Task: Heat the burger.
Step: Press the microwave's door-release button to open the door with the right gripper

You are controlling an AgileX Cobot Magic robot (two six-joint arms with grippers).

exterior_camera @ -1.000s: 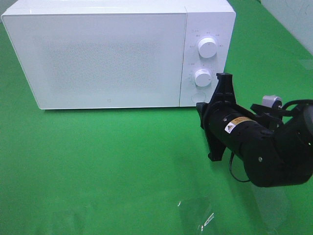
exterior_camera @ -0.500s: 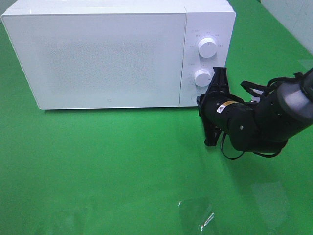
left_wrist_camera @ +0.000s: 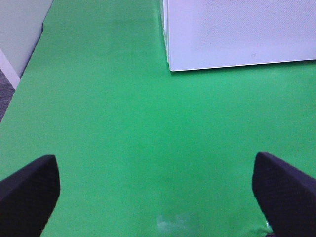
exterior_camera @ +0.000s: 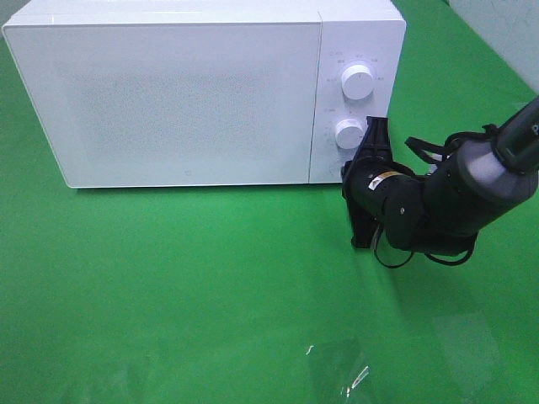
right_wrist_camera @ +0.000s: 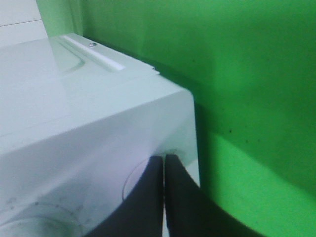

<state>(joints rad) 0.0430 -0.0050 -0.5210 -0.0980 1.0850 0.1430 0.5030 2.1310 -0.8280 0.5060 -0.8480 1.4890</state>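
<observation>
1. Writing is beyond you here: the yellow warning label [exterior_camera: 389, 178] on the right arm's wrist and the marks around the upper dial [exterior_camera: 358, 82] and lower dial [exterior_camera: 349, 132] are too small to read.
2. Since a second ago your right gripper [right_wrist_camera: 164, 165] has drawn in to the microwave [exterior_camera: 185, 101]. Its clenched tips now touch the round button [right_wrist_camera: 133, 180] under the lower dial.
3. Your left gripper [left_wrist_camera: 158, 191] hangs released over the green tabletop [exterior_camera: 210, 286], off the microwave's front left corner.
4. You cannot see the burger; the shut, speckled door [exterior_camera: 168, 93] hides the inside.
</observation>
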